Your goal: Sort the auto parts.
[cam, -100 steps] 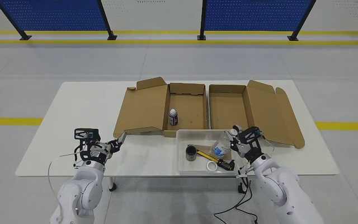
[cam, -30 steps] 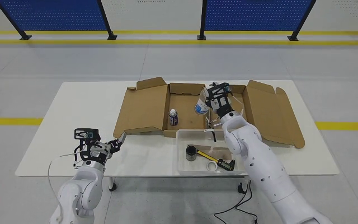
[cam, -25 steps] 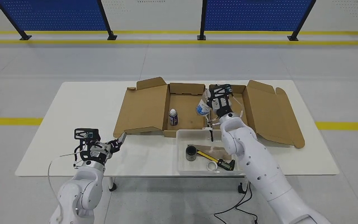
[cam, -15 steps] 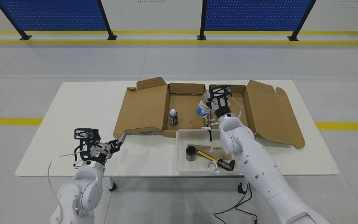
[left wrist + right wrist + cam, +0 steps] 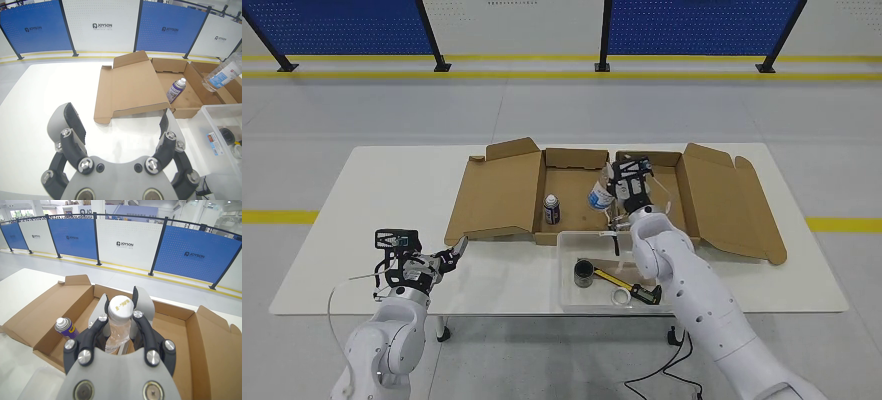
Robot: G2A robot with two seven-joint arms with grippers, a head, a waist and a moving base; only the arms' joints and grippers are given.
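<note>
Gripping the bottle point(image 5: 119, 309), right end effector point(image 5: 120, 298) moved from bin point(image 5: 582, 245) to box point(image 5: 577, 190).

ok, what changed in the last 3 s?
The right gripper carried the clear plastic bottle from the clear bin out to the cardboard boxes, then eased it slightly leftward. It now hangs above the wall where the left box meets the right box, still clamped at the neck. The left gripper, open over the table, the spray can and the black round part in the bin stayed put.
</note>
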